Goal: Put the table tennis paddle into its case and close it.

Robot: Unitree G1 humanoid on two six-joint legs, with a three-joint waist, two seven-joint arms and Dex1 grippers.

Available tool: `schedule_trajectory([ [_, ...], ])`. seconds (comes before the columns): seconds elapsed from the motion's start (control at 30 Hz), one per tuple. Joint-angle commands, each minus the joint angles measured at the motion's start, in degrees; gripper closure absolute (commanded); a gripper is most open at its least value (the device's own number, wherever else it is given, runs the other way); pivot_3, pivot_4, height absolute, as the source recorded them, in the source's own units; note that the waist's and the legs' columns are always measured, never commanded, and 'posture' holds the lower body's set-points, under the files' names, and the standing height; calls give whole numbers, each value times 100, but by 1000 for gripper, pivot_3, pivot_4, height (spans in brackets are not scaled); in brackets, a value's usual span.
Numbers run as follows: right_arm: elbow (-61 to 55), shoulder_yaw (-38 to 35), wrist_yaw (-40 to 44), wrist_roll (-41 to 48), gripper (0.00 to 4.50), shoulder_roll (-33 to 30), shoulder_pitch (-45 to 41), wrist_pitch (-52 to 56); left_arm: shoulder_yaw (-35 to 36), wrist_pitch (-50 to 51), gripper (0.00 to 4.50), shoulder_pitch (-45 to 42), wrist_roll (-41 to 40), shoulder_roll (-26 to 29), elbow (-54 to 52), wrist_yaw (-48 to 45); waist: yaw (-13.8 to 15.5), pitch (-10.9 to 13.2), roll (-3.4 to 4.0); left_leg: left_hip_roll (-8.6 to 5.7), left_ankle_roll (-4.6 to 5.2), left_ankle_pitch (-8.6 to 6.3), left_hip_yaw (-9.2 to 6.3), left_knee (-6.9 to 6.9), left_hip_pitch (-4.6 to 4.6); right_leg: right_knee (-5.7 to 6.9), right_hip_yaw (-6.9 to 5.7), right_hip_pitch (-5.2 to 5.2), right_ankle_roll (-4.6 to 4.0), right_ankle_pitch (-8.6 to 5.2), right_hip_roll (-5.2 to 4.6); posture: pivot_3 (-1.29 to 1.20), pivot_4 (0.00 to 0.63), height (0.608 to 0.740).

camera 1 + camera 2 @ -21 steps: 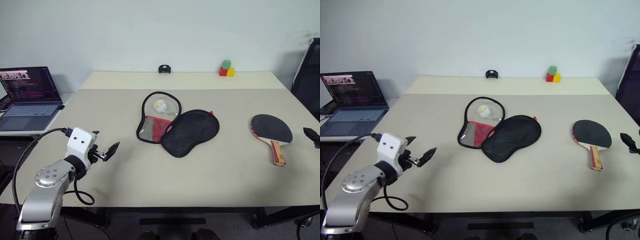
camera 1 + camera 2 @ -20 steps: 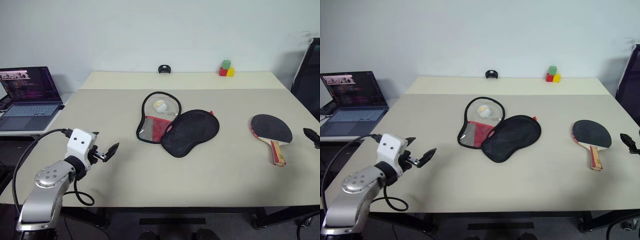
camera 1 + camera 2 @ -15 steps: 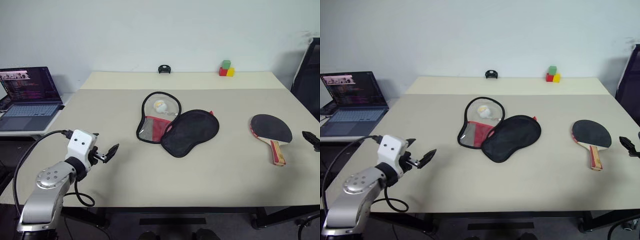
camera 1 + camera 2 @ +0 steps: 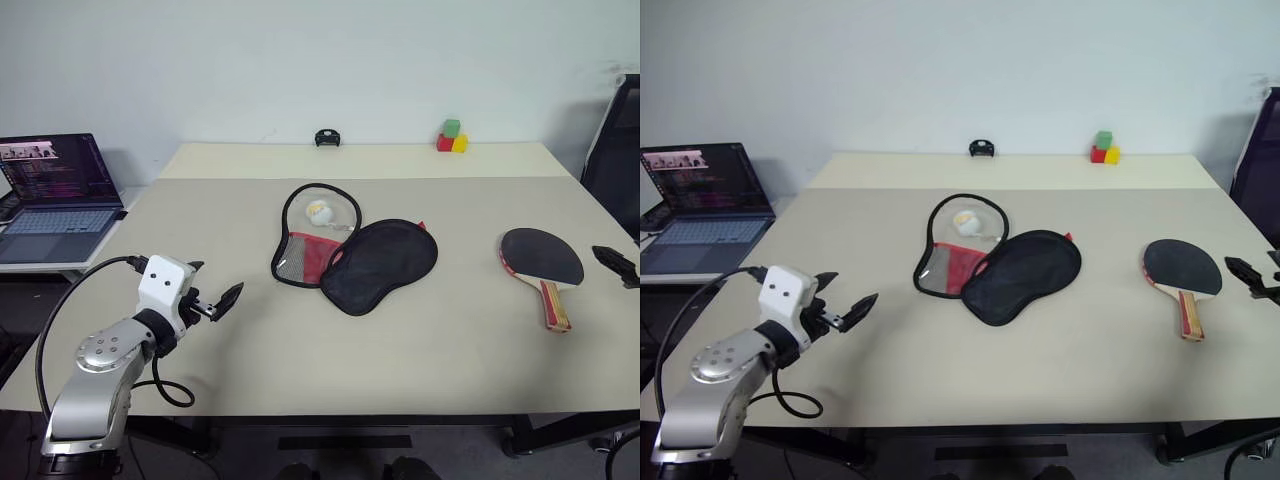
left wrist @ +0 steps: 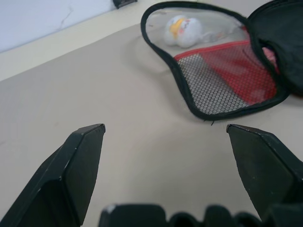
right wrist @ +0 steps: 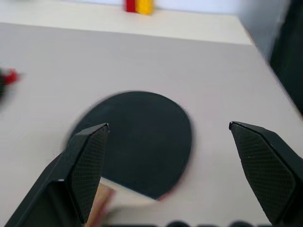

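Leftward, the wide-open right gripper has neared the black-faced, wooden-handled paddle, probably approaching; left gripper open, empty.

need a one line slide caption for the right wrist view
Open right hand poised over the table tennis paddle lying flat on the table, colored blocks at the far edge.

Paddle flat on the table's right side, black face up, red-edged, wooden handle toward the near edge. Case well apart at mid-table, unzipped and spread open: black flap lying right, red mesh-pocketed half left, white ball inside.
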Motion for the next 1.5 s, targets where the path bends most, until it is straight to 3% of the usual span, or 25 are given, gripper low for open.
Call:
schedule_trajectory([
  [0.03,-1084,107,77,260,39,171,78,430,193,-129,0,-323,-179,153,115,-187,8,0,-1,1,0,0,0,-1,1,0,0,0,0,0,1,0,150,740],
  [0.23,-2814,130,-251,629,39,626,487,1339,-104,-486,0,-860,-51,159,766,-535,32,1,-1,1,-1,0,-5,-6,-5,-11,-4,-1,0,0,0,0,150,740],
  [0.53,-3182,75,-425,723,39,674,596,1645,-161,-593,0,-948,-43,158,897,-578,37,1,-2,1,-1,-1,-6,-12,-9,-19,-6,-4,0,0,-2,0,150,740],
  [0.67,-3994,1260,-972,799,39,1689,258,2657,-724,-478,0,-1810,-169,162,1370,-1353,1,12,-37,7,-2,1,-10,-11,1,-5,-9,-2,-2,1,6,0,150,740],
  [0.9,-3694,1777,-947,546,39,1976,-139,2724,-807,-606,0,-2078,-117,221,1651,-1580,3,30,-30,13,-9,5,-7,-11,-14,-14,-9,-19,-16,9,12,0,150,740],
  [1.17,-3144,1935,-1008,404,39,2169,-588,2924,-643,-384,0,-1694,-267,430,1253,-1706,6,29,-31,13,-12,7,-6,-8,-85,-2,-5,-94,-17,10,11,0,150,740],
  [1.5,-2842,2354,-886,223,39,2163,-829,3390,-601,-38,0,-1506,-545,698,948,-2056,4,29,-31,14,-13,7,-3,-5,-88,9,-5,-102,-18,10,11,0,150,740],
])
